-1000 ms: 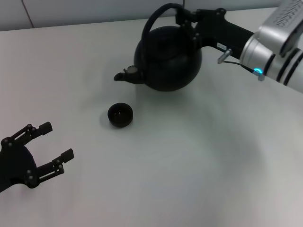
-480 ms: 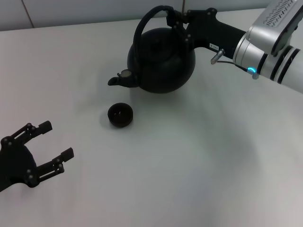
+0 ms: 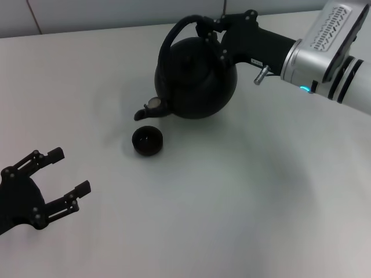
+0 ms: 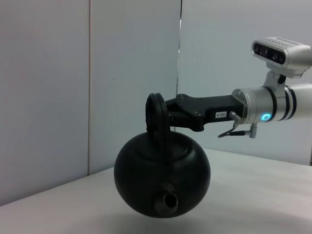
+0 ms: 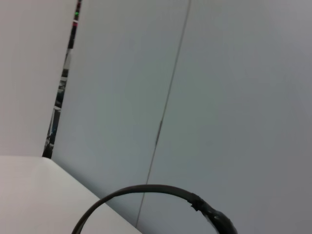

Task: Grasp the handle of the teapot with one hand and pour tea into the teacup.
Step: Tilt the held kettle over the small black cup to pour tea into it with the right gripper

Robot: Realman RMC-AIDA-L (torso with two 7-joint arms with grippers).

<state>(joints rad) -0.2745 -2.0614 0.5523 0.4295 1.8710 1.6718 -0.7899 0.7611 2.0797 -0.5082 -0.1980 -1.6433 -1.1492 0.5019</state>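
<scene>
Over the last second the teapot (image 3: 194, 78) has tipped further forward and slid toward the robot's left, so its spout (image 3: 149, 109) now hangs lower and close above the far rim of the teacup (image 3: 147, 141). The pot is held off the white table (image 3: 232, 202), tilted spout-down. The left wrist view confirms the lift: a gap shows beneath its round belly (image 4: 162, 178), and the spout's open mouth (image 4: 169, 200) faces that camera. The head view cannot show this clearance, but it alone shows the cup, which stands upright on the table just in front of the spout.

The right gripper (image 3: 210, 29) is pinched on the handle (image 3: 174, 36) near its top, reaching in from the robot's right. In the left wrist view the handle (image 4: 158, 119) appears edge-on with the black fingers (image 4: 171, 116) clamped around it. The right wrist view catches only a thin dark arc (image 5: 146, 191) against a pale wall (image 5: 234, 97).

The left gripper (image 3: 58, 185) rests low at the near left, well apart from the cup, its fingers spread.
</scene>
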